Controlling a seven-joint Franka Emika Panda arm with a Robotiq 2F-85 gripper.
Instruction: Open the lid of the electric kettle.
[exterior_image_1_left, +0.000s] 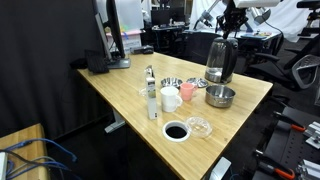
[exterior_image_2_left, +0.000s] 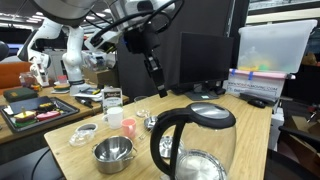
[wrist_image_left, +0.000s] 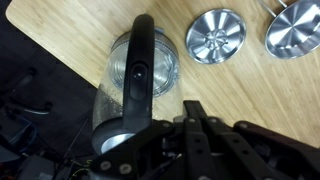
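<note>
Hovering above the electric kettle (exterior_image_1_left: 220, 62) on the table (exterior_image_1_left: 120, 95), the hand (exterior_image_1_left: 231, 30) is seen narrowed and empty; the lid (exterior_image_2_left: 212, 113) is judged not yet opened.

Seen in an exterior view, on the table (exterior_image_1_left: 120, 85), the bowl (exterior_image_1_left: 221, 97) sits at 6 o'clock from the electric kettle (exterior_image_1_left: 220, 62), the mug (exterior_image_1_left: 170, 99) at 8 o'clock, and the dish (exterior_image_1_left: 199, 126) at 7 o'clock from the bowl.

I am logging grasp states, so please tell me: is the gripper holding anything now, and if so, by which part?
Nothing is held: the gripper hangs in the air above the electric kettle, apart from its lid.
</note>
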